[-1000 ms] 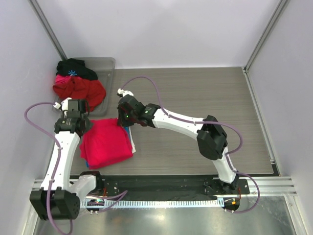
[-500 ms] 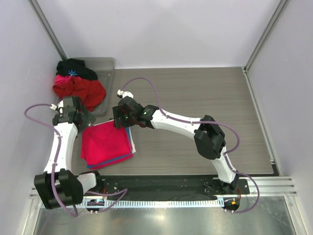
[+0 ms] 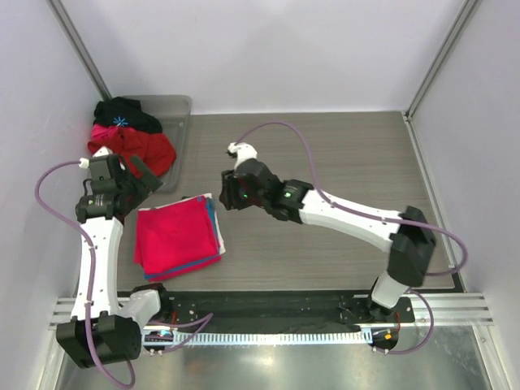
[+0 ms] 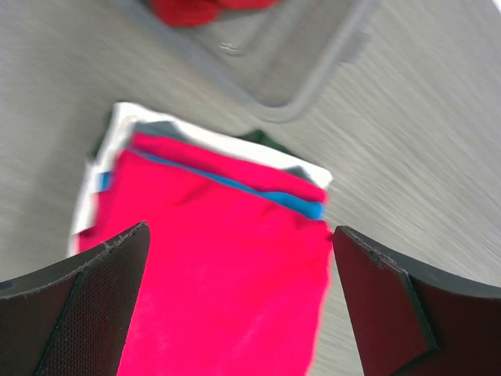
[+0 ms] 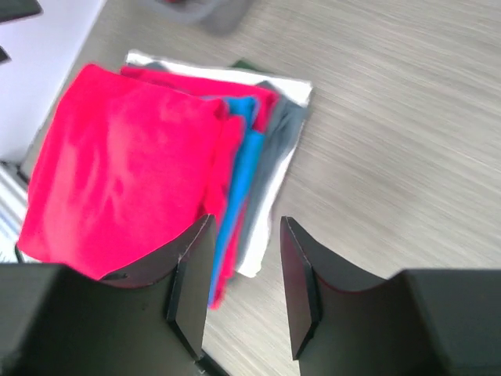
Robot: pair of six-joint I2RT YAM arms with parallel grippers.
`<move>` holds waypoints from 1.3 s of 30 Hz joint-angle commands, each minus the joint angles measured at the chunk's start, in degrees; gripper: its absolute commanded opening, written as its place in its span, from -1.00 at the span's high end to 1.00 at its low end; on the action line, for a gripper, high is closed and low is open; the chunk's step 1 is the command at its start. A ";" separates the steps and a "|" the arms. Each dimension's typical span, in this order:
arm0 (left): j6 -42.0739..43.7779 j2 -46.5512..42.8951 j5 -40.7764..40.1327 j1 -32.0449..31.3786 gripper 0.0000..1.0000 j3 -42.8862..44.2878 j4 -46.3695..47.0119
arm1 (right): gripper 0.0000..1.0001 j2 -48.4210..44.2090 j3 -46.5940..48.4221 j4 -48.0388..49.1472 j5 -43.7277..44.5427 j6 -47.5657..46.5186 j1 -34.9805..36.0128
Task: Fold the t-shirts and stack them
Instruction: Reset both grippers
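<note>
Just beside left hand (image 4: 241,229): stacked t-shirts (image 3: 177,238), untouched.

We find bare table (image 3: 349,146) across the far middle and whole right side, broken only by the right arm (image 3: 349,215) slanting in from the near right. On the left, the stack of folded t-shirts (image 3: 177,237) fills the near part and the bin (image 3: 180,122) of loose clothes (image 3: 130,145) the far corner; the left gripper (image 3: 138,175), jaws wide, hangs over the narrow strip between them, hard by the left wall (image 3: 32,122).
</note>
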 commanded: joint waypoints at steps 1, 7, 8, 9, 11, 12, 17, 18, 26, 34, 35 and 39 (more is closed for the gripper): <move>-0.21 0.76 9.57 -0.44 -0.99 1.18 4.47 | 0.12 -10.17 -10.69 6.09 5.83 -1.64 -2.66; -6.61 1.36 -1.98 -17.21 -0.99 -1.03 9.23 | -0.01 -23.90 -29.17 10.77 8.57 0.11 -10.90; -7.24 2.24 -2.98 -21.58 -0.99 -0.77 9.67 | -0.01 -27.32 -30.94 10.95 8.13 0.73 -12.41; -8.11 4.25 -3.94 -23.54 -0.99 -0.59 10.98 | -0.01 -28.83 -32.53 10.86 7.60 1.08 -13.99; -10.04 6.28 -6.14 -29.93 -0.99 -0.33 13.09 | -0.02 -33.47 -37.54 10.95 7.16 1.52 -18.81; -10.58 8.73 -7.02 -32.15 -0.99 -0.24 15.37 | -0.03 -34.72 -39.03 10.95 7.42 2.13 -20.58; -10.94 17.71 -11.06 -44.71 -0.99 0.65 23.55 | -0.49 -40.00 -50.02 14.28 16.19 3.98 -26.92; -10.76 18.76 -11.25 -45.43 -0.99 -0.14 27.83 | -0.78 -40.27 -51.51 14.81 18.21 3.72 -27.45; -4.97 25.62 -8.34 -50.70 -0.99 -10.08 49.66 | -0.86 -37.45 -58.91 23.17 19.63 2.93 -27.80; 3.83 24.93 -11.17 -55.11 -0.99 -16.76 62.14 | -0.88 -39.22 -62.51 29.04 18.14 2.67 -27.80; 4.70 24.67 -10.29 -55.55 -0.99 -16.33 60.84 | -0.88 -38.95 -62.43 29.23 18.23 2.58 -27.80; 4.79 24.40 -11.25 -56.16 -0.99 -16.58 60.48 | -0.88 -37.02 -61.29 28.35 19.64 2.31 -27.80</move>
